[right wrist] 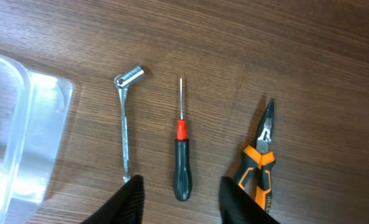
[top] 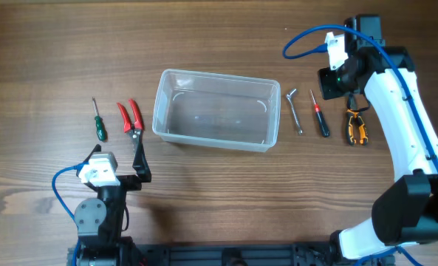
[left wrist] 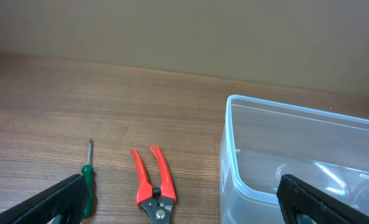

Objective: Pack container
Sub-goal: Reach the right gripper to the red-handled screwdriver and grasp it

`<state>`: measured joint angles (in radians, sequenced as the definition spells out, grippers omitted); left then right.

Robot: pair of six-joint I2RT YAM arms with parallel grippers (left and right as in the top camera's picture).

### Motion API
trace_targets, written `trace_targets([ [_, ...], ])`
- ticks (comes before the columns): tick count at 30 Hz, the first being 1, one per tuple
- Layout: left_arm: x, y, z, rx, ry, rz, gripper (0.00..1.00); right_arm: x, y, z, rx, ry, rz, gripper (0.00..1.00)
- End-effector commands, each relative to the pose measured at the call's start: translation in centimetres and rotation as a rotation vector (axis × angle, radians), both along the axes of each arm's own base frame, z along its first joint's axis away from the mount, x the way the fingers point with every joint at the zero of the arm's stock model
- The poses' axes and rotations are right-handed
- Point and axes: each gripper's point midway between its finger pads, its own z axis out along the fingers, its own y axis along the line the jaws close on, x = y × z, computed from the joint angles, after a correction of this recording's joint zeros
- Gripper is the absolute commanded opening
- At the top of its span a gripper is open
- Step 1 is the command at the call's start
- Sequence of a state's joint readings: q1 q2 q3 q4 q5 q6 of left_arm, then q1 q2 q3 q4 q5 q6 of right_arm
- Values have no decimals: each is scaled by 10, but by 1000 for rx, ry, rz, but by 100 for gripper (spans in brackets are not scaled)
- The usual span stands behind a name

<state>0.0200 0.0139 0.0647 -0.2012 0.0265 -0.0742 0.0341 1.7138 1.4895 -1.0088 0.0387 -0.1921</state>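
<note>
Wooden table (top: 226, 185), clear rimmed round-cornered container (top: 215, 111) at centre; left pincer (left wrist: 184, 208) wide and right pincer (right wrist: 183, 190) partly open.

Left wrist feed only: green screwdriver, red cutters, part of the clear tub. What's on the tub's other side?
Observer: Three tools lie on the right arm's side of the clear rectangular plastic container: a silver L-shaped socket wrench, a red-and-black screwdriver and orange-and-black pliers.
Operator: Where's the right pincer?
Observer: The right pincer hangs open above that screwdriver, with the black handle framed between its fingers in the wrist view.
Operator: Anything in the tub yet?
Observer: No, the overhead view shows it empty.
</note>
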Motion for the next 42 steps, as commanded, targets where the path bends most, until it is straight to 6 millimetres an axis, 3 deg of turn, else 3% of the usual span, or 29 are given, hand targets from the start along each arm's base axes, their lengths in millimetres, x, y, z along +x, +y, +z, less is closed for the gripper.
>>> trace_targets([
  [1,0,2,0,-16,-4,11,100,-4,-6,-24,-39,69,7,43],
  [4,0,2,0,-16,-4,11,100,-13,-5,-55,-34,167,6,44],
  [5,0,2,0,-16,-4,11,100,-15,-3,-66,-23,201,9,50],
  [8,0,2,0,-16,-4,11,100,-31,-3,-110,-23,360,4,51],
  [13,0,2,0,-16,-4,11,100,-48,-4,-151,-26,504,-19,42],
  [19,0,2,0,-16,-4,11,100,-49,-22,-153,-42,506,-113,45],
  [22,0,2,0,-16,-4,11,100,-50,-23,-154,-9,510,-128,29],
  [28,0,2,0,-16,-4,11,100,-46,-19,-155,16,493,-118,28],
  [30,0,2,0,-16,-4,11,100,-43,-17,-155,28,483,-117,14],
  [33,0,2,0,-16,-4,11,100,-39,-15,-156,44,466,-116,12],
  [34,0,2,0,-16,-4,11,100,-39,-15,-155,44,467,-116,4],
  [37,0,2,0,-16,-4,11,100,-44,-14,-153,43,490,-116,4],
  [39,0,2,0,-16,-4,11,100,-34,-12,-138,61,466,-113,4],
  [42,0,2,0,-16,-4,11,100,-1,-5,-90,106,348,-99,4],
])
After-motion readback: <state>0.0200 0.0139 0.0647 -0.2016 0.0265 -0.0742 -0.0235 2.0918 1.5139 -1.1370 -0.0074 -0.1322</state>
